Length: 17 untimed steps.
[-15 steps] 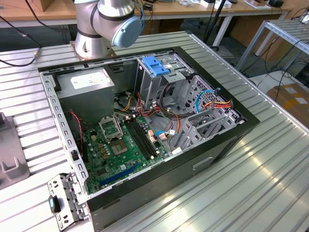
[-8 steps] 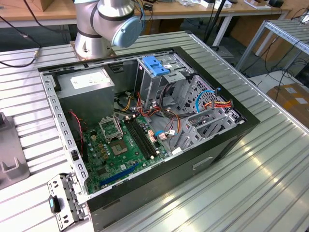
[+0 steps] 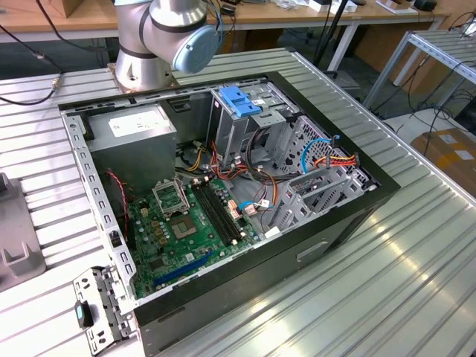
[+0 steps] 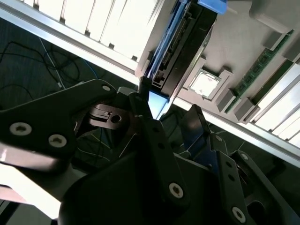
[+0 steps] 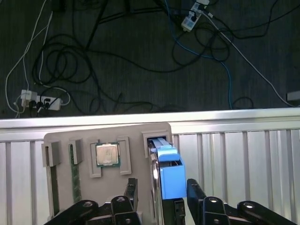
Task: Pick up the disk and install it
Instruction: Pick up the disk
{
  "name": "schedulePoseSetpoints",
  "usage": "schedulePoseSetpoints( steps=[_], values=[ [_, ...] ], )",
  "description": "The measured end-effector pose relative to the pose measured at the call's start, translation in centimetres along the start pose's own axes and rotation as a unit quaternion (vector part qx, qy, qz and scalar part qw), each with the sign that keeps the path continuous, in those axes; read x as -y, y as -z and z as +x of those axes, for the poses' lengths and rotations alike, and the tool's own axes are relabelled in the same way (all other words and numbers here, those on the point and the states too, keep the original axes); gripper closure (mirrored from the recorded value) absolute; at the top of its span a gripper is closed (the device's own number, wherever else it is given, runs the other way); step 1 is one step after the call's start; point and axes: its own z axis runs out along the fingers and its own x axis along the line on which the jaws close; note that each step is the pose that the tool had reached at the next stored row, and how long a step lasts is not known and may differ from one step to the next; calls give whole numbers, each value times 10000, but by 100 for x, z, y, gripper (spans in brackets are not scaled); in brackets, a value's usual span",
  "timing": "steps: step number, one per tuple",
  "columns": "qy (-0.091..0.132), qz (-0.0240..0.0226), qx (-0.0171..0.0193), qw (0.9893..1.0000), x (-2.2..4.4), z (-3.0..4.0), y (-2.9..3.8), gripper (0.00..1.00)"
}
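Note:
The disk (image 5: 169, 174) stands on edge in a slot of a beige parts tray (image 5: 65, 137), its light-blue carrier end facing the first wrist camera. My gripper (image 5: 162, 193) is open, with one black finger (image 5: 131, 189) on each side of the disk and a gap to each face. In the second wrist view the disk (image 4: 183, 41) shows as a dark slab with a light-blue edge, and my gripper (image 4: 168, 99) straddles its near end. In the exterior view the open computer case (image 3: 349, 216) lies on the table, with the arm's base behind it.
The tray also holds a processor chip (image 5: 107, 154) and memory sticks (image 5: 74, 164). It lies on a ribbed metal table (image 5: 243, 140) near an edge, with loose floor cables beyond. Inside the case are a drive cage with a blue latch (image 3: 242, 100), a motherboard (image 3: 186, 223) and wiring.

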Motion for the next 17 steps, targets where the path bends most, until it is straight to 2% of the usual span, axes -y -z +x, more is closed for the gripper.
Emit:
schedulePoseSetpoints(
  steps=[4,6,7,8,9,10,17],
  values=[
    [70,-1,-3,10000,-10,-21,-37,46],
    [183,-2,-8,9998,-29,-37,-94,46],
    [433,-7,-19,9991,-37,-40,-266,46],
    [528,-9,-24,9986,-33,-39,-354,46],
    [528,-9,-23,9986,-33,-39,-356,46],
    [528,-9,-23,9986,-33,-39,-359,63],
    [528,-7,-23,9986,-33,-39,-360,63]
  ],
)
